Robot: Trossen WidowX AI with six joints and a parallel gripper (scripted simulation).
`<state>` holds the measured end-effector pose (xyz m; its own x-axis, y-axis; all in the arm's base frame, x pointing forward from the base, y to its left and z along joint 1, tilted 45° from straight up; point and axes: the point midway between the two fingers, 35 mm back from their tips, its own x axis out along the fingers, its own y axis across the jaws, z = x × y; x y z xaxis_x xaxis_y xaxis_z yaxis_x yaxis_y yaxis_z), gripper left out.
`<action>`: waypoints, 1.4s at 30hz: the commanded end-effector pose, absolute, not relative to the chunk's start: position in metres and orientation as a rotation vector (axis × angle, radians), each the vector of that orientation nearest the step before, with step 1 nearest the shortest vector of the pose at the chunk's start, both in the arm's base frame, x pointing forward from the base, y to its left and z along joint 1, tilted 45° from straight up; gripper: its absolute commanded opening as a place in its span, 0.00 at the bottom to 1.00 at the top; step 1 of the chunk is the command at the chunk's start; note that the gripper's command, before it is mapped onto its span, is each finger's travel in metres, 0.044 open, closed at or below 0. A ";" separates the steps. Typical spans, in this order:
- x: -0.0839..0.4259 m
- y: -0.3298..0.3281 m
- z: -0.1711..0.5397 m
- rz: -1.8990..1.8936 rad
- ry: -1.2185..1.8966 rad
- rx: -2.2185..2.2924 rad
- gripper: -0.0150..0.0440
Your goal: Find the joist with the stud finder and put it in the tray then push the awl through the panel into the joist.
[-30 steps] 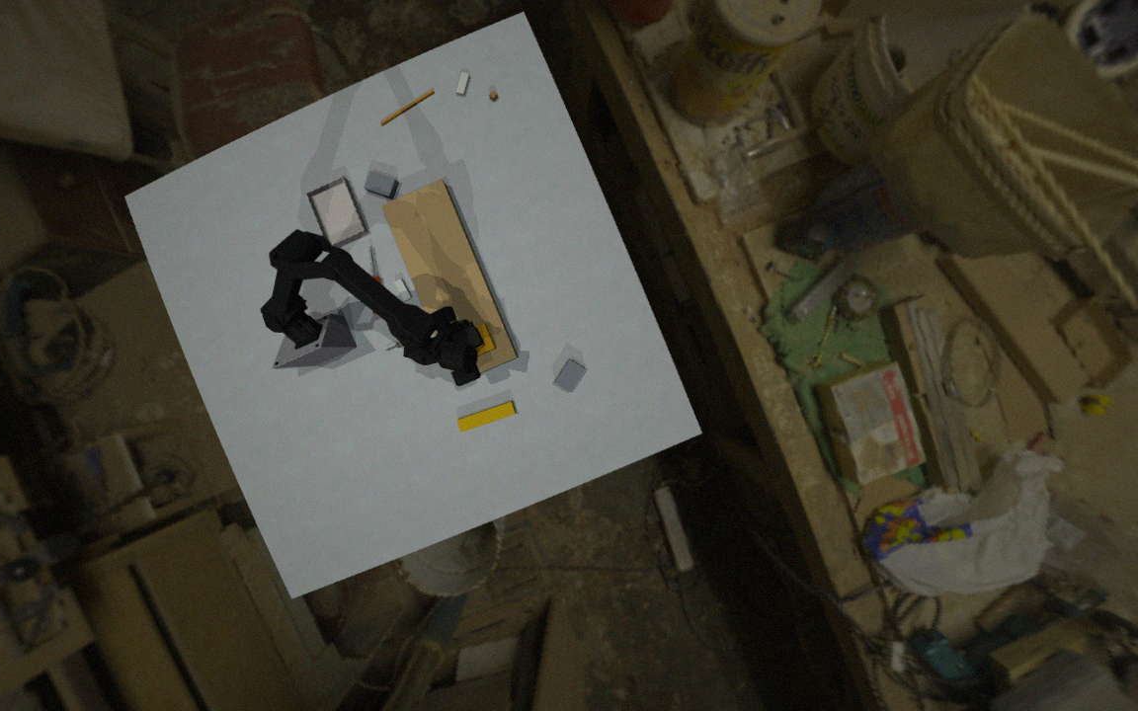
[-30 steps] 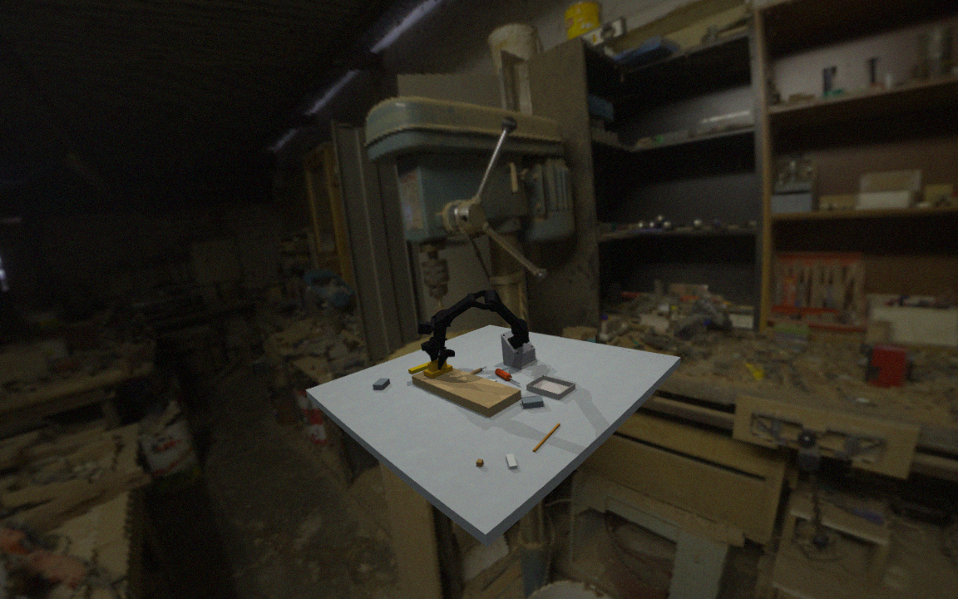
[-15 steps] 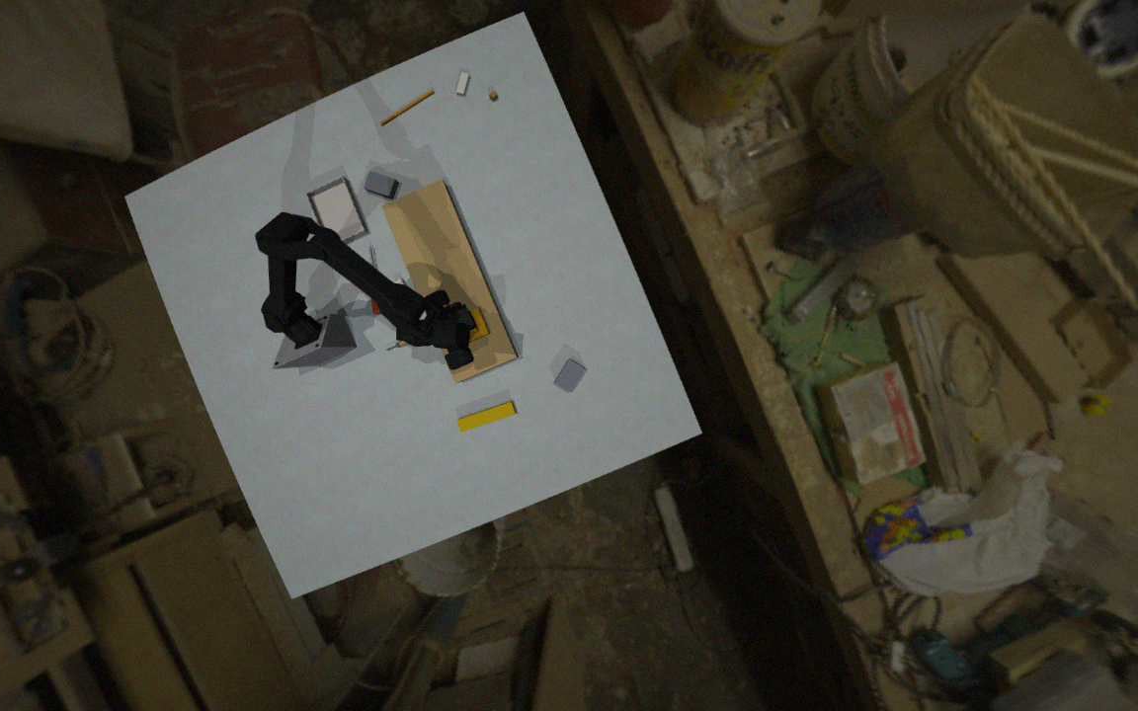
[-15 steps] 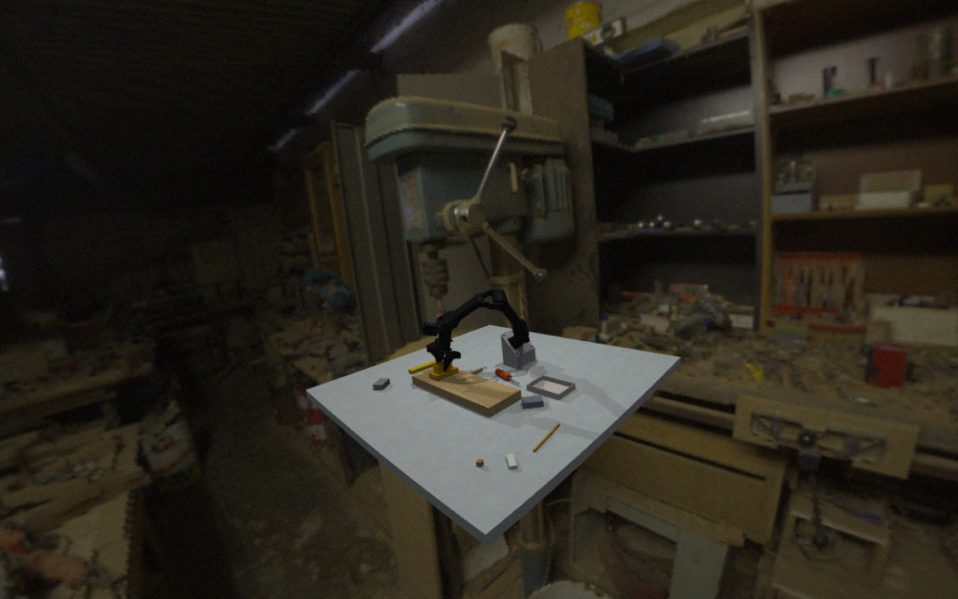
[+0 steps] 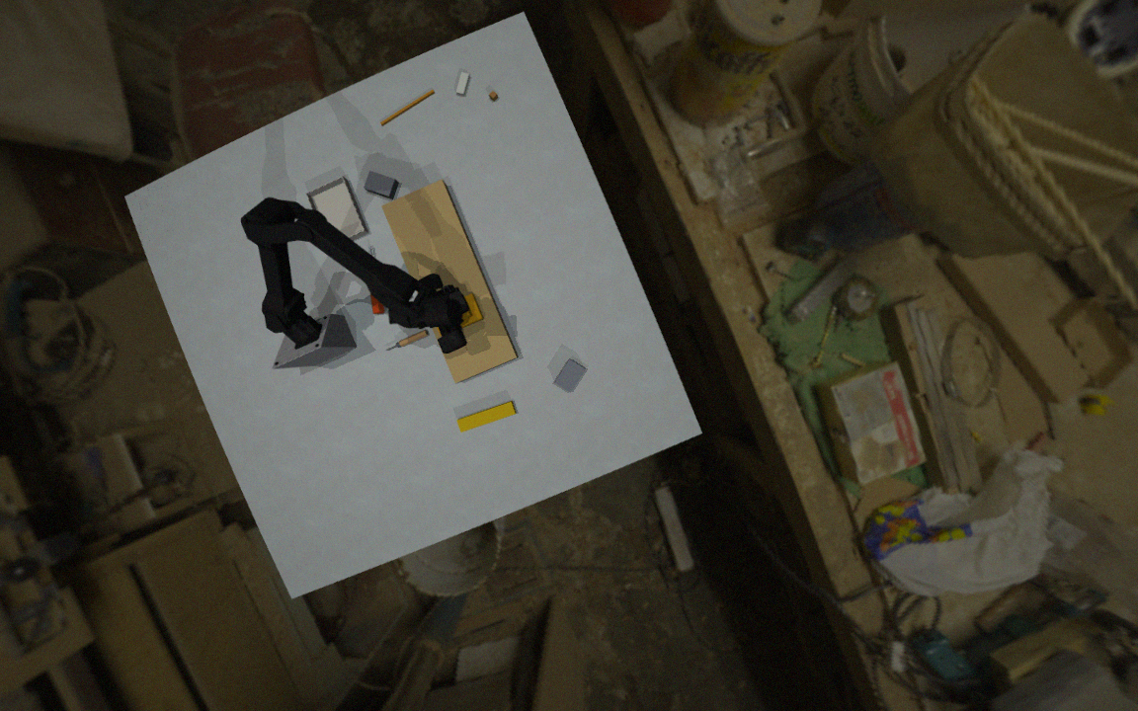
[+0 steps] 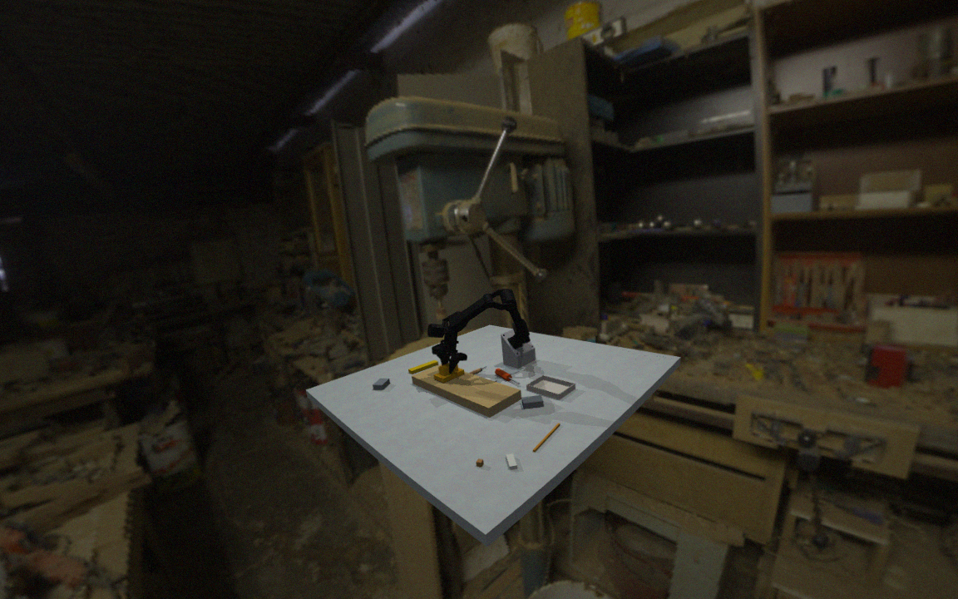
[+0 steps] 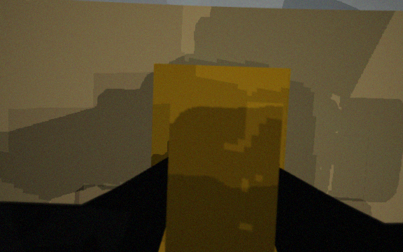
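Note:
My gripper [image 6: 450, 366] [image 7: 217, 166] is shut on the yellow stud finder [image 5: 472, 309] [image 6: 446, 374] [image 7: 222, 87]. It holds the stud finder on or just above the tan floor panel [image 5: 489, 349] [image 6: 479, 396] [image 7: 47, 45], towards the yellow bar's end; a small gap cannot be told. No lit signal shows on the stud finder. The awl [image 5: 413, 338] [image 6: 476, 370], with a wooden handle, lies on the table beside the panel. The grey-rimmed tray [image 5: 336, 208] [image 6: 550, 386] is empty. The joist is hidden. No hole shows on the visible panel.
A red-handled screwdriver [image 5: 376, 305] [image 6: 502, 374] lies near the arm's base. A yellow bar [image 5: 486, 416] [image 6: 422, 366] and grey block [image 5: 569, 374] [image 6: 381, 384] lie past one panel end. Another grey block [image 5: 381, 185] [image 6: 532, 402] is beside the tray. A pencil [image 5: 407, 107] [image 6: 545, 437] lies farther off.

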<state>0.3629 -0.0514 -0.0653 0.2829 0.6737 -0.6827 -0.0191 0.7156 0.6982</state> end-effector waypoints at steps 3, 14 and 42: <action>0.363 -0.038 -0.053 0.519 1.205 0.656 0.25; 0.362 -0.015 -0.031 0.520 1.205 0.657 0.25; 0.361 0.041 0.025 0.521 1.205 0.660 0.25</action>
